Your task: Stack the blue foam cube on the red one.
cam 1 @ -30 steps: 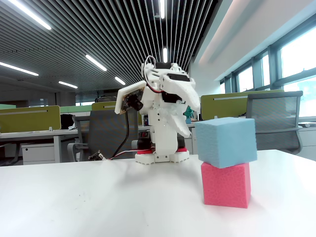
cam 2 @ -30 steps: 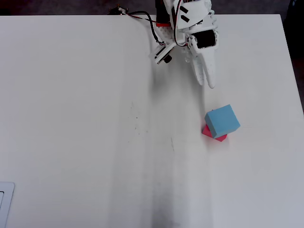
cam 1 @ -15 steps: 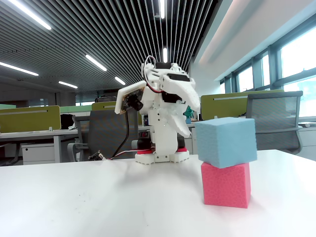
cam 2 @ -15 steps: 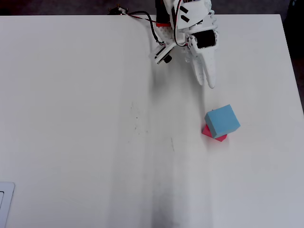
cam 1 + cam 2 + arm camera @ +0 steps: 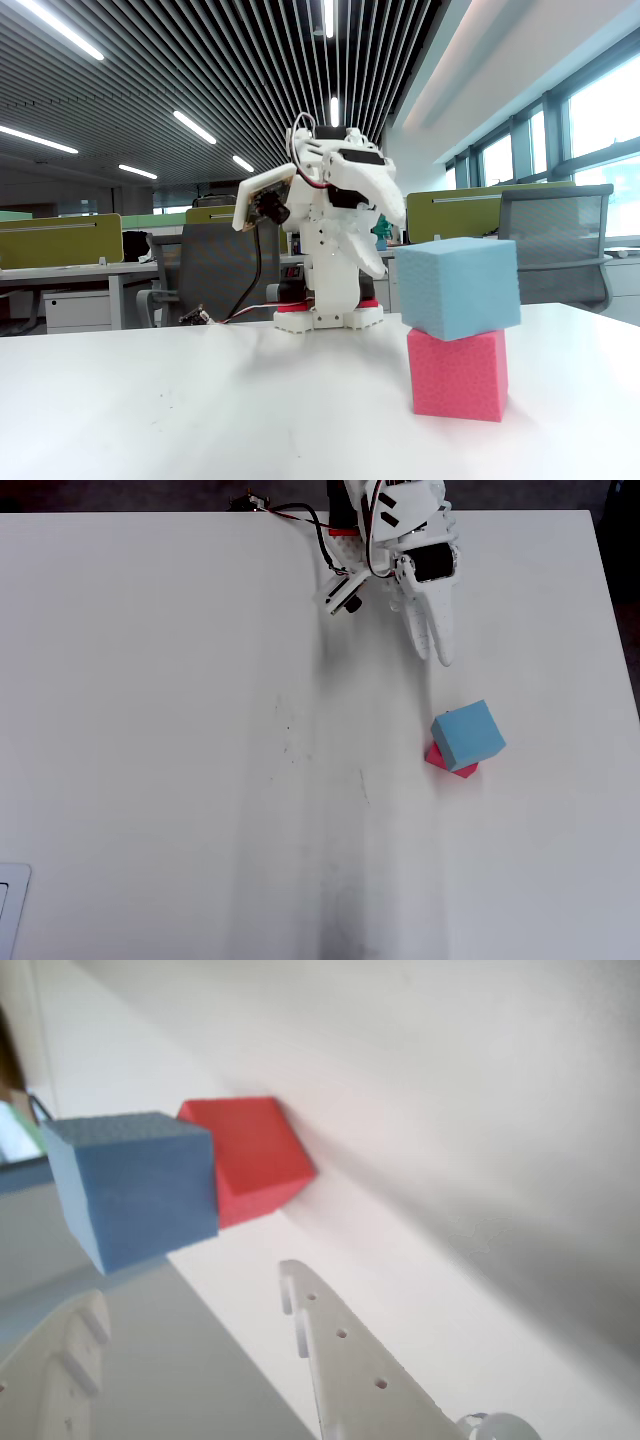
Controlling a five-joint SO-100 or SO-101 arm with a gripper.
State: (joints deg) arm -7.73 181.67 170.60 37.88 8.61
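Now: blue foam cube stacked, slightly twisted, on the red cube.
Gripper clear of the stack, fingers slightly apart, empty; no legible markings.

Soft foam with tiny pits all over, dull and not shiny, on the blue foam cube. Same spongy, pitted foam on the red one, also dull. Smooth, flat and white on the table, with only a faint shine. Hard white plastic on the hand, smooth and matt, with small round holes along one finger in the wrist view.
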